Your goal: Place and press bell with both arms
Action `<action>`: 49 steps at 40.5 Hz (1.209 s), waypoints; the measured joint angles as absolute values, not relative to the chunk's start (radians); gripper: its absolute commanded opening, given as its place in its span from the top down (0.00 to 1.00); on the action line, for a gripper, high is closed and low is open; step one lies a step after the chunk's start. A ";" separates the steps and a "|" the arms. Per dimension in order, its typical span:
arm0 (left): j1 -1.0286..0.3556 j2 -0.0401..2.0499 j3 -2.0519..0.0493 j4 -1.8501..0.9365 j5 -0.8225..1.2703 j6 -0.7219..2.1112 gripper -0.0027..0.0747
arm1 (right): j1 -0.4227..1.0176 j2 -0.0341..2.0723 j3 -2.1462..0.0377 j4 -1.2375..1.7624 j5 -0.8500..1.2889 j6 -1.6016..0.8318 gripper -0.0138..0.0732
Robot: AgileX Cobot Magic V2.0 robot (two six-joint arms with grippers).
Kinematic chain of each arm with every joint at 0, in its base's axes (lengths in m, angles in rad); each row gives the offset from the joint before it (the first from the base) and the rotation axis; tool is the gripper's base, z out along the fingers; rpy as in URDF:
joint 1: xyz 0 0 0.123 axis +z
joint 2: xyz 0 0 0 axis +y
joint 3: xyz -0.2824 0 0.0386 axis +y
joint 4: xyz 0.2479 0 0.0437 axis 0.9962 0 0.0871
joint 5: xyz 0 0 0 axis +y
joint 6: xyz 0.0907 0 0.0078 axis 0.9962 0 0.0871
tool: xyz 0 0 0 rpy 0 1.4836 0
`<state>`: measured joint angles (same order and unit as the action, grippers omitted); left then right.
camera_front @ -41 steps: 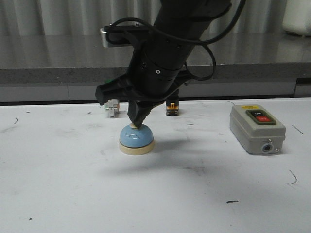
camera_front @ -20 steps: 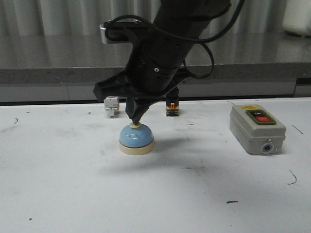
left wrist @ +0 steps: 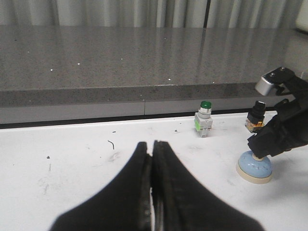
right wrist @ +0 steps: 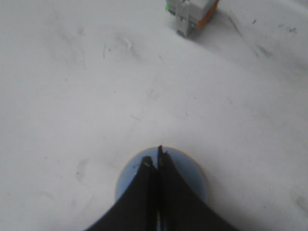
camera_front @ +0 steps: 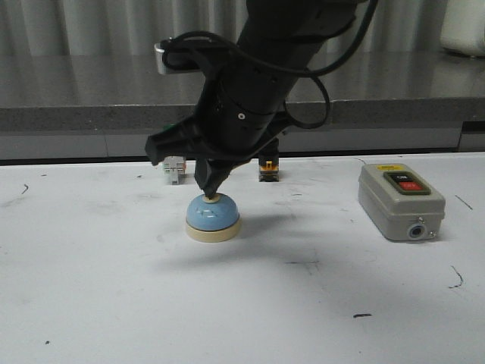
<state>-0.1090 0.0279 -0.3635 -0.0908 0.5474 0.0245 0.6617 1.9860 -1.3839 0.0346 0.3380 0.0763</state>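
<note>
Front view | my right gripper (camera_front: 210,189), jaws closed, holds nothing, tip on bell (camera_front: 214,217) button | left gripper (left wrist: 152,159) closed, empty.

right arm (camera_front: 265,68) enters from the top centre of the front view, slanting down and left to mid-frame. right gripper (camera_front: 209,188) points down at a slant, fingers pressed together into one narrow tip. in the right wrist view the closed fingertips (right wrist: 158,159) sit at lower centre. left gripper (left wrist: 151,149) closed, fingers meeting at lower centre of the left wrist view, holding nothing.
</note>
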 measured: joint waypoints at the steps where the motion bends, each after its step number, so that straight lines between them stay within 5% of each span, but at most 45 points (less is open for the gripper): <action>1: -0.109 0.028 -0.364 -0.091 0.547 0.024 0.99 | 0.662 1.988 -1.387 0.035 0.336 0.076 0.92; 31: -0.109 0.028 -0.364 -0.091 0.547 0.024 0.99 | 0.655 1.880 -1.388 0.041 0.340 0.091 0.92; 49: -0.109 0.028 -0.364 -0.091 0.547 0.024 0.99 | 0.405 1.570 -1.107 0.068 0.355 0.103 0.92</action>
